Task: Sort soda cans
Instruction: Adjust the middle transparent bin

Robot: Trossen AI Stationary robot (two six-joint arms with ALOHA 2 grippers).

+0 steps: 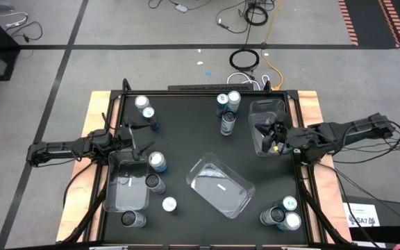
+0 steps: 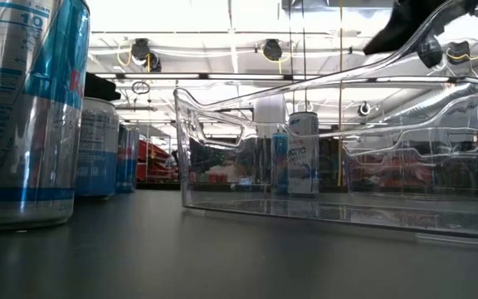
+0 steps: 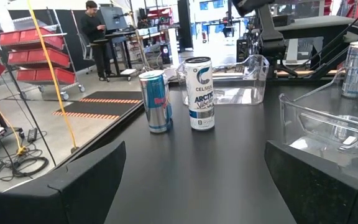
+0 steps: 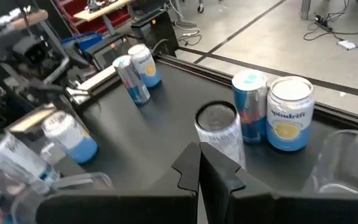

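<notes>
Metal soda cans (image 3: 179, 93) stand well beyond wide left fingers (image 3: 92, 180); right fingers (image 4: 213, 177) closed, empty.

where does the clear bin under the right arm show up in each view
high view: bin on the table's right side, with the right arm ending over it.
low view: probably the bin farther back at right, seen through the nearer clear bin, under the dark arm.
left wrist view: bin far across the table, behind the two cans.
right wrist view: likely the clear wall at lower right.
shared landmark: the right arm above it.
</notes>
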